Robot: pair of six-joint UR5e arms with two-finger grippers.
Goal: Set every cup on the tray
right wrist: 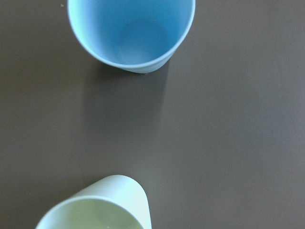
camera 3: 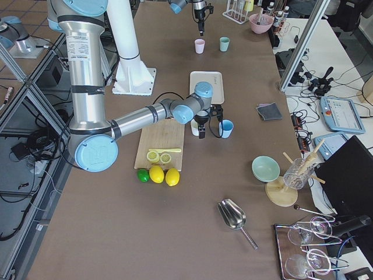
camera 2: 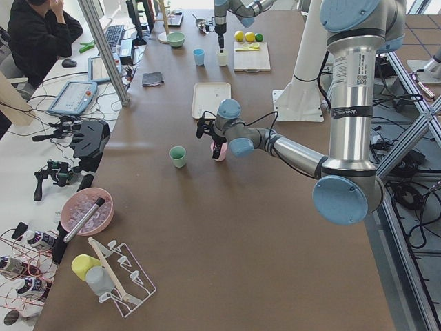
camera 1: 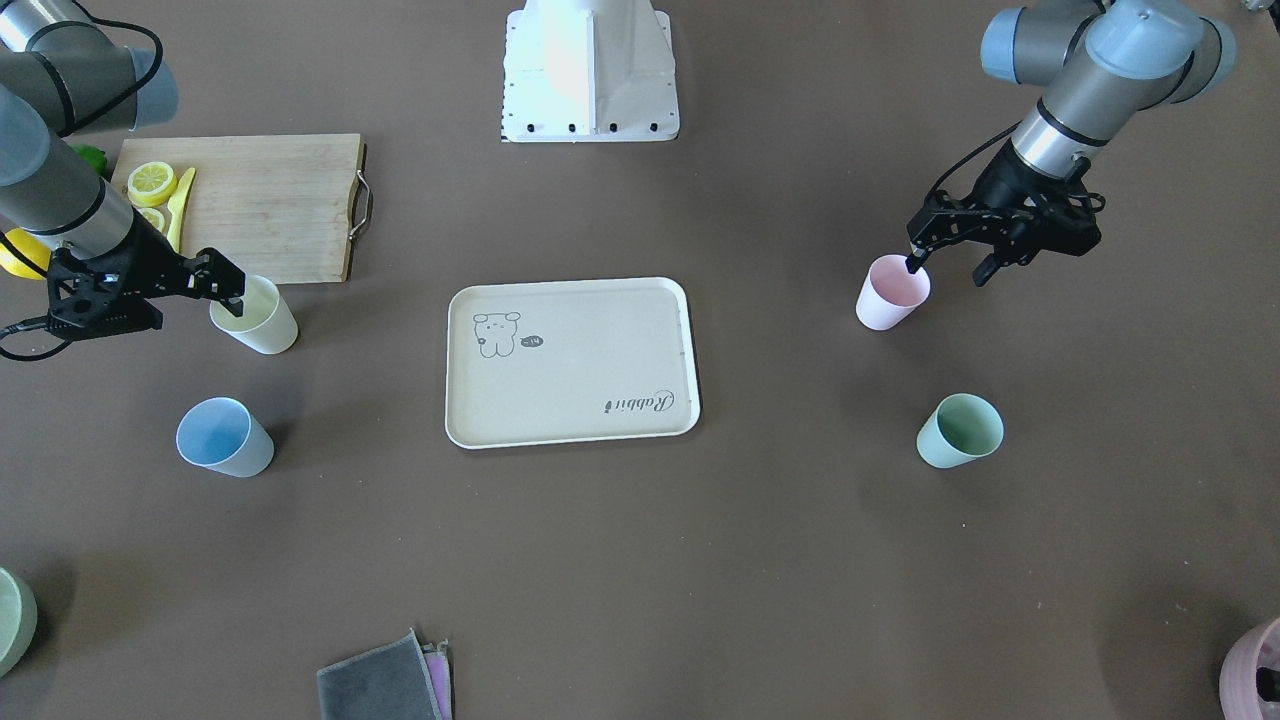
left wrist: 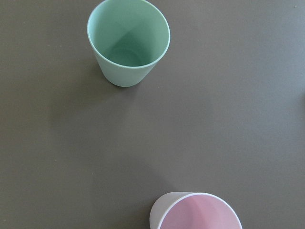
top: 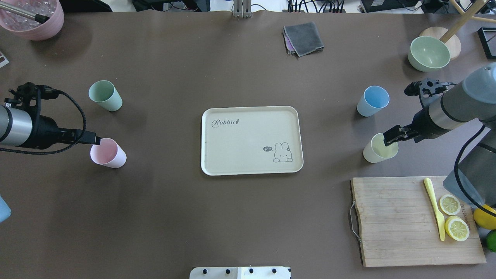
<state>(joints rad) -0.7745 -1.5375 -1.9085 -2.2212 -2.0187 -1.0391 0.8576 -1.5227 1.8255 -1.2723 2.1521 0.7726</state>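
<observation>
Brown table point(top: 248, 217), tray point(top: 248, 143) sat bare at centre. Pink cup point(camera 1: 893, 292) had its wall between the wide fingers point(camera 1: 912, 262) of the left gripper point(camera 1: 948, 268). Yellow cup point(camera 1: 255, 318) seemingly likewise in the right gripper point(camera 1: 195, 305), also wide. Tray lay inward of both. Green cup point(camera 1: 960, 430) and blue cup point(camera 1: 224, 437) stood apart.

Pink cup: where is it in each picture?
Exterior front-facing: pink cup right of centre.
Overhead exterior: pink cup at left.
Exterior left: pink cup at centre.
Exterior right: pink cup far, near top.
Left wrist: pink cup at bottom edge.
Right wrist: not in it.
Landmark: the cream tray at the table's middle.
</observation>
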